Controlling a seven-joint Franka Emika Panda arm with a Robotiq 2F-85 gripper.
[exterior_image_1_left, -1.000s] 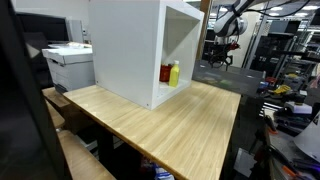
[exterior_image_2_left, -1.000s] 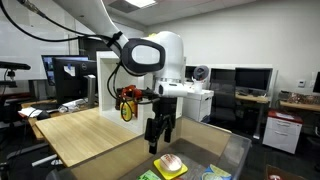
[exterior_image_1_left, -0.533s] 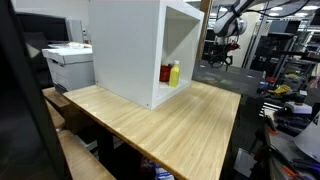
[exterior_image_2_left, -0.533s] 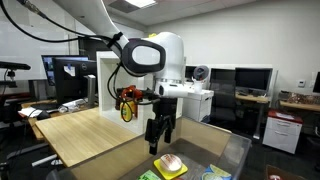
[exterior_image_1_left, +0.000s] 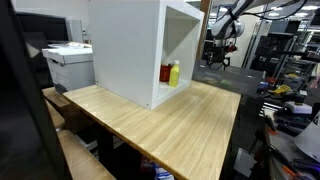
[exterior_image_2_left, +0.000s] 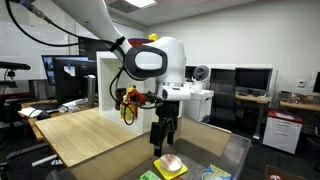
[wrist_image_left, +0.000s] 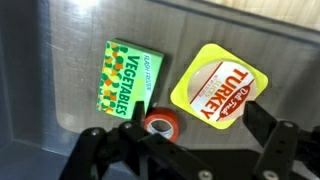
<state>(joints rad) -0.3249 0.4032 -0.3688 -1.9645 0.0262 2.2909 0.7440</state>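
My gripper (wrist_image_left: 185, 150) is open and empty, pointing down over a grey metal surface (wrist_image_left: 60, 80). Between and just ahead of its fingers lie a yellow pack labelled turkey (wrist_image_left: 220, 85), a small red roll of tape (wrist_image_left: 160, 124) and a green box labelled vegetables (wrist_image_left: 125, 78). In an exterior view the gripper (exterior_image_2_left: 165, 138) hangs a little above the turkey pack (exterior_image_2_left: 170, 163) and the green box (exterior_image_2_left: 148, 175). In an exterior view the arm (exterior_image_1_left: 224, 28) shows far back, beyond the wooden table.
A wooden table (exterior_image_1_left: 170, 125) carries a white open cabinet (exterior_image_1_left: 130, 50) with a yellow bottle (exterior_image_1_left: 174, 73) and a red item (exterior_image_1_left: 165, 73) inside. The table also shows in an exterior view (exterior_image_2_left: 85, 135). A lidded storage box (exterior_image_1_left: 68, 65) stands behind, with desks and monitors around.
The arm has shifted slightly sideways over the items and the wrist has turned a little. The gripper stays open and the items have not moved.
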